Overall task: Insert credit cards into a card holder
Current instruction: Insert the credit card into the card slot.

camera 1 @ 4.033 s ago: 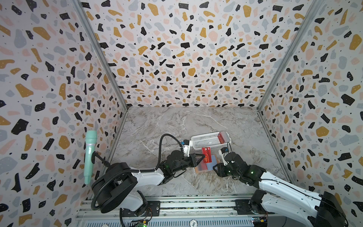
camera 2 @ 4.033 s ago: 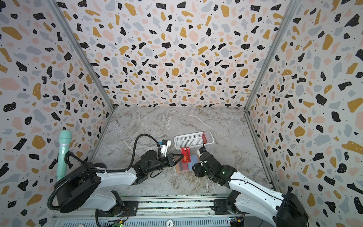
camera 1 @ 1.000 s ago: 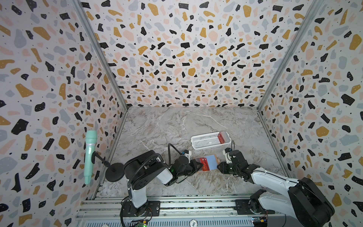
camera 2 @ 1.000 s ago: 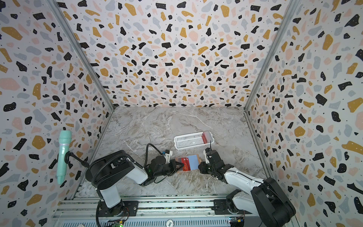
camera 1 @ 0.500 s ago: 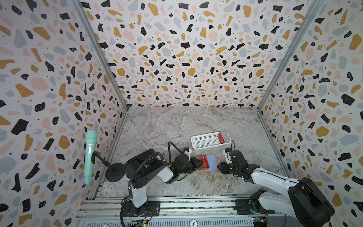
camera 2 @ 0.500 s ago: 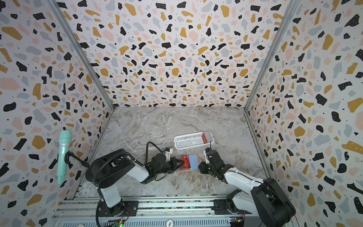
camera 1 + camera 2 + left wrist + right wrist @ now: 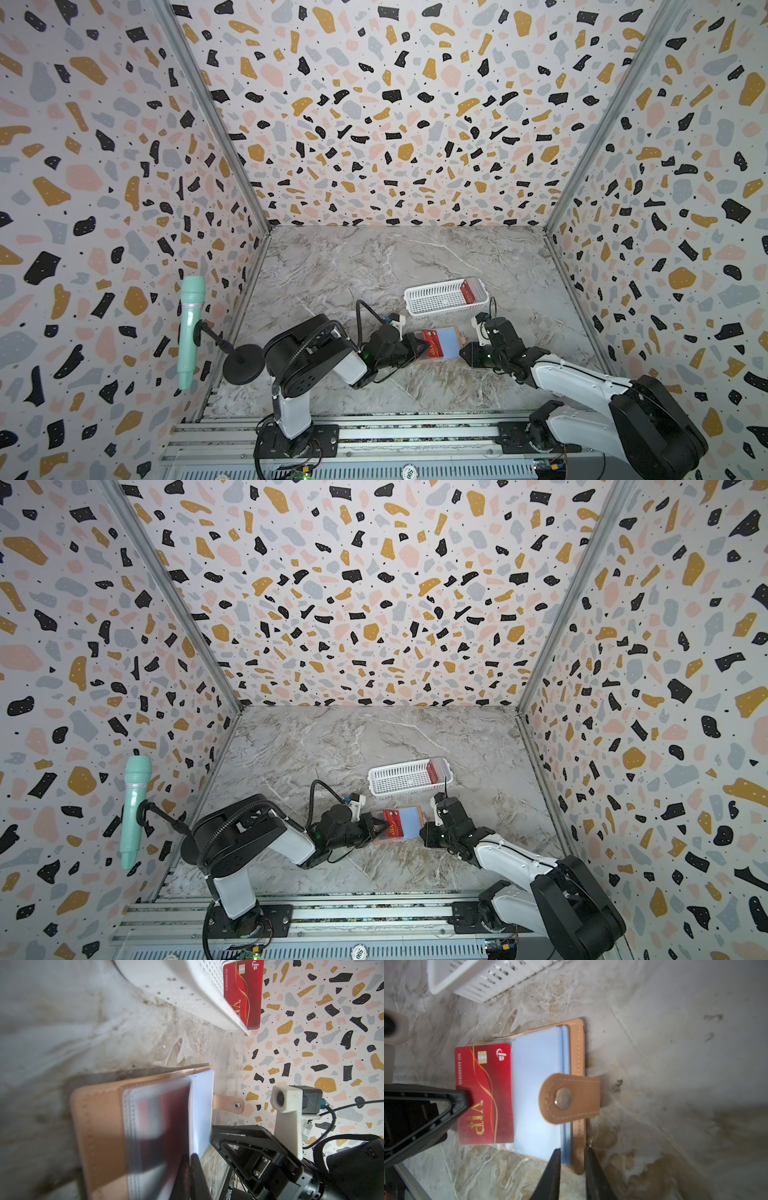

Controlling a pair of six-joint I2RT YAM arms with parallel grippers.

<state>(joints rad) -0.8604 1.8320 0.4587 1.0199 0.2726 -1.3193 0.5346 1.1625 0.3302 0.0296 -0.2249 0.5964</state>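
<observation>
One open card holder, left gripper clamped on red credit card at its 9 o'clock, right gripper part open around its 3 o'clock edge

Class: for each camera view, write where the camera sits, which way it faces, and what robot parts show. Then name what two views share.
Top views: high above the arm bases, facing forward and down on the table; both arms show.
Right wrist: on the right arm, facing leftward over the holder; right gripper and left gripper, pinching the card, show.
Left wrist: on the left arm, facing rightward; both grippers show.
Shared: both wrist views show holder and basket.
</observation>
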